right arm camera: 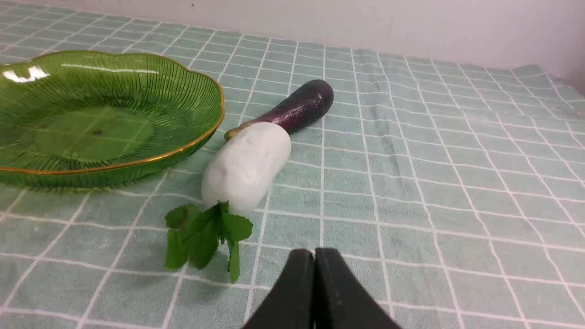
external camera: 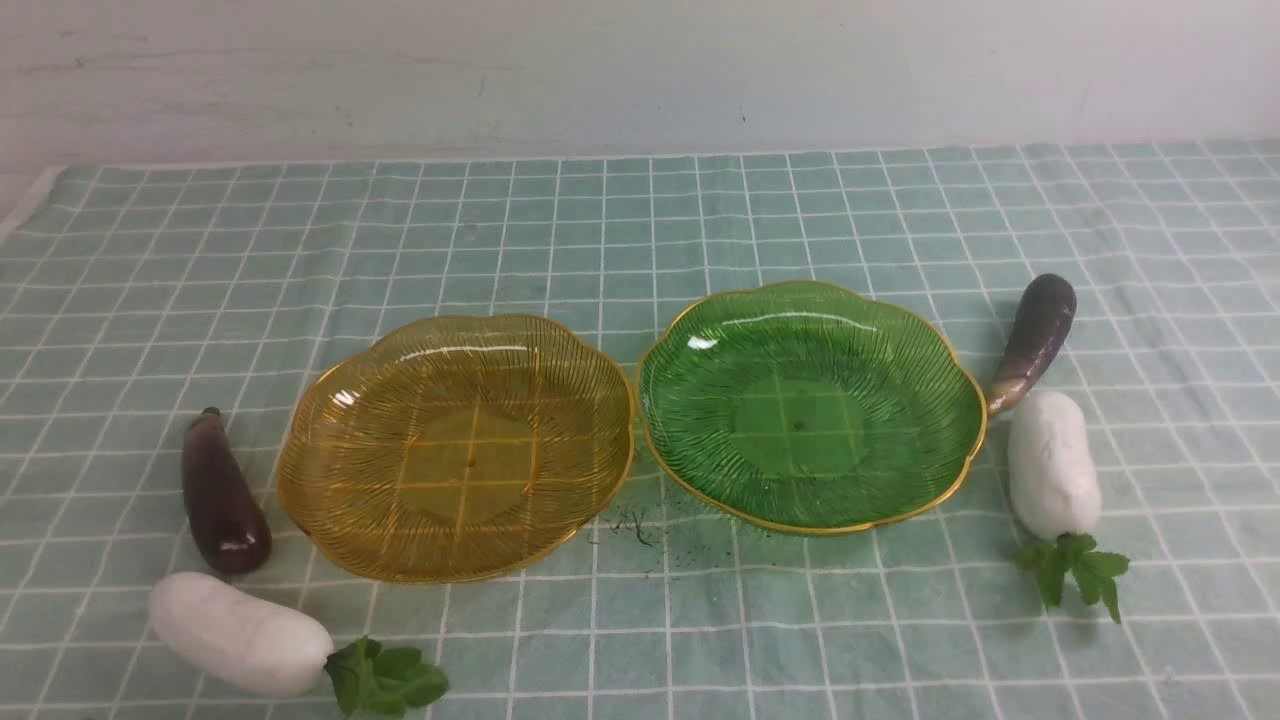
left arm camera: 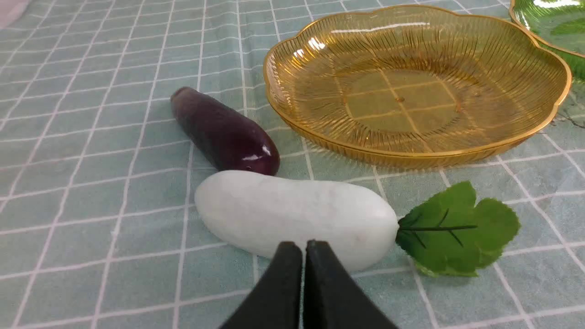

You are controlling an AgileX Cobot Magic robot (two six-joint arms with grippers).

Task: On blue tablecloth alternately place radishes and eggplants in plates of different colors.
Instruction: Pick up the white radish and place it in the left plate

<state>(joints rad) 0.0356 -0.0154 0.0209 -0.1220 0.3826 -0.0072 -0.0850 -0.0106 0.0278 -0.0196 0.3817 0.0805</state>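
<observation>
The amber plate and the green plate sit side by side, both empty, on the blue tablecloth. At the left lie a dark eggplant and a white radish. At the right lie a curved eggplant and a radish. Neither gripper shows in the front view. My left gripper is shut and empty, just short of the left radish, with the left eggplant beyond. My right gripper is shut and empty, short of the right radish and eggplant.
A pale wall stands behind the cloth's far edge. Small dark specks lie on the cloth between the two plates' front rims. The cloth's left edge shows at the far left.
</observation>
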